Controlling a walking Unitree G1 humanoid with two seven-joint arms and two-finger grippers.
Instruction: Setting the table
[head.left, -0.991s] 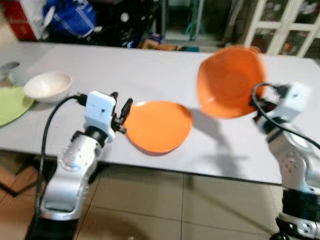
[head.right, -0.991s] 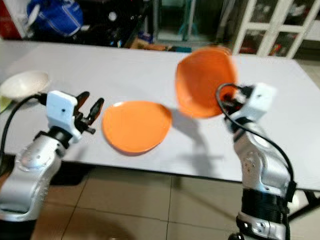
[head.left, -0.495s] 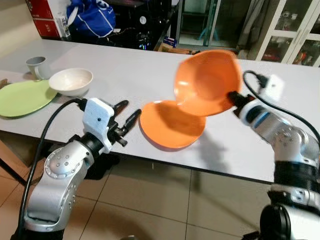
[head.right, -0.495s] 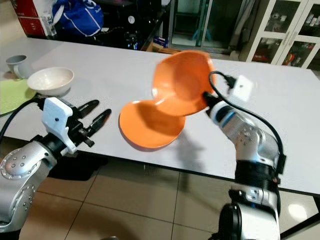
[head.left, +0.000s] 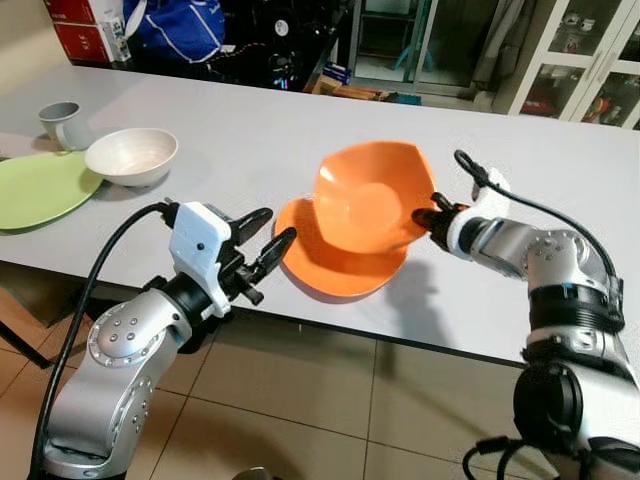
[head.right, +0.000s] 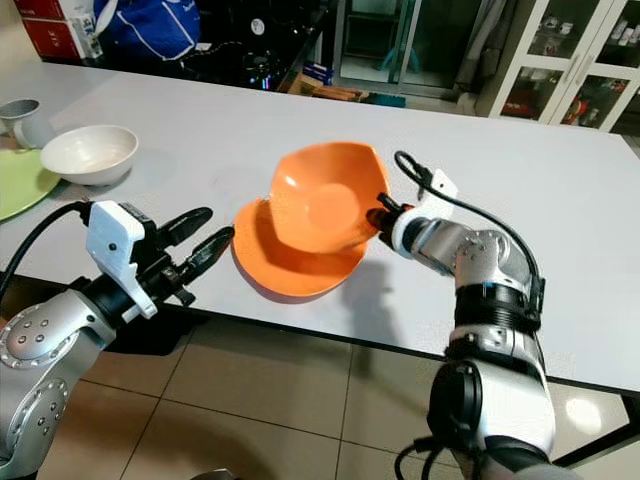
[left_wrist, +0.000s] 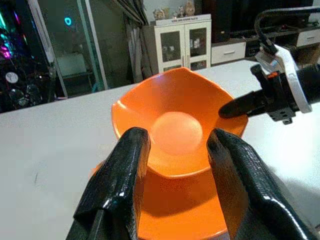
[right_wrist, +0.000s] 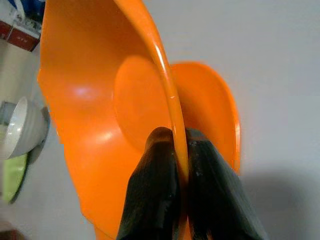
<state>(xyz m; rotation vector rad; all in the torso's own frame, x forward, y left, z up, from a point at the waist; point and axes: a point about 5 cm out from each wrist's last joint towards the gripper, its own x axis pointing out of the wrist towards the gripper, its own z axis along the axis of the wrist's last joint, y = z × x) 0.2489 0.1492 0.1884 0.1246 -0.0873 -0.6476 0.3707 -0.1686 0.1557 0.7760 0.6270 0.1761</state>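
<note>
The orange bowl (right_wrist: 100, 100) is pinched by its rim between the closed fingers of the right gripper (head.left: 428, 217), tilted, with its lower edge just over the orange plate (head.left: 340, 275) on the table (head.left: 250, 130). From the jaws, the plate's middle lies down and toward the robot's left. The left gripper (head.left: 265, 245) is held spread and empty just beside the plate's near-left rim.

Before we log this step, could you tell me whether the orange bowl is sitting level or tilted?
Tilted: the right gripper holds the orange bowl by its rim above the orange plate.
</note>
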